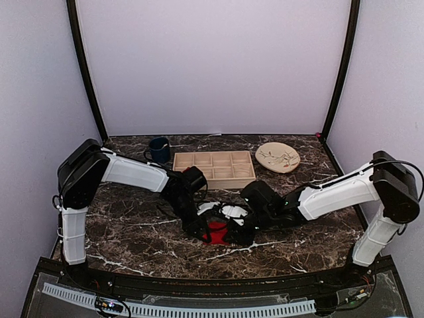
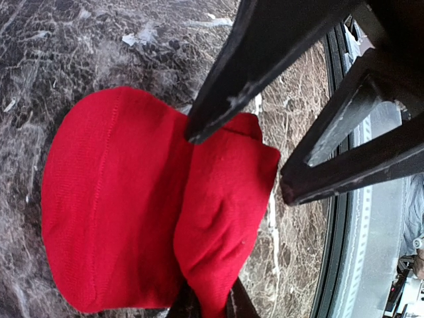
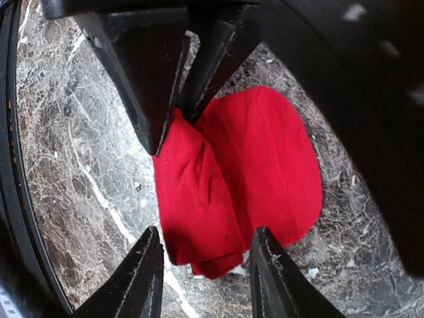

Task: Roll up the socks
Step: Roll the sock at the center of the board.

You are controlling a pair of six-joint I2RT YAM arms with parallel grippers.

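One red bundle visible: the socks (image 1: 215, 234) lie on the marble table (image 1: 132, 218), near its front edge, between the two arms and well apart from the wooden tray (image 1: 214, 169). Cannot tell whether this is one sock or both layered; no white print shows. One side is folded over into a raised ridge, the rest lies flat.

Left gripper (image 2: 209, 301): fingers drawn together, pinching one end of the ridge.
Right gripper (image 3: 207, 233): fingers apart, astride the ridge's other end, fabric between them but not clamped.

Risks, as judged:
- The left pinch has only a thin bite of soft knit. A pull from the right would likely slide it out, and the fold would flop open
- The right fingertips sit low over the marble. Closing too high takes the top layer only and leaves a loose roll; too low and they scrape stone
- Both sets of fingers work in very close quarters, so a turn of either wrist could knock them together
- The flat part is unrestrained and may drag along instead of wrapping
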